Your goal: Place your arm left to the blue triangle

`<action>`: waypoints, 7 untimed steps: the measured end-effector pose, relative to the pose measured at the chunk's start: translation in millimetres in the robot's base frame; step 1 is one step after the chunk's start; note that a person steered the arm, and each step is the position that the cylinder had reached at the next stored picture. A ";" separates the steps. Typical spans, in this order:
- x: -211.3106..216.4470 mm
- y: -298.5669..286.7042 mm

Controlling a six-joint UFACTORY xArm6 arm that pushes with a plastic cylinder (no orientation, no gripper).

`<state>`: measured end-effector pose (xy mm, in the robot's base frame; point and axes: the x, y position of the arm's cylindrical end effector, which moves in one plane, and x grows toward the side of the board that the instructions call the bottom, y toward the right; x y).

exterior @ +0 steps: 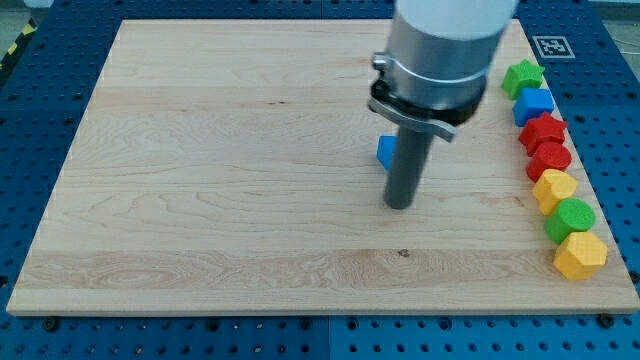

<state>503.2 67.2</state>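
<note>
The blue triangle [385, 151] lies on the wooden board [220, 180], right of the middle. The dark rod stands in front of it and hides most of it; only its left part shows. My tip [399, 206] rests on the board just below the block, slightly toward the view's right of its visible part. Whether the rod touches the block cannot be told.
A column of blocks runs down the board's right edge: green star [522, 77], blue cube [535, 104], red star [542, 130], red block [549, 158], yellow block [554, 188], green block [571, 218], yellow hexagon [579, 256]. The arm's grey body [445, 50] hangs over the top right.
</note>
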 end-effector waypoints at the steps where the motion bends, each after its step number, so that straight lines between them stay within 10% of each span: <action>1: -29.2 -23.6; 7: -55.4 -38.4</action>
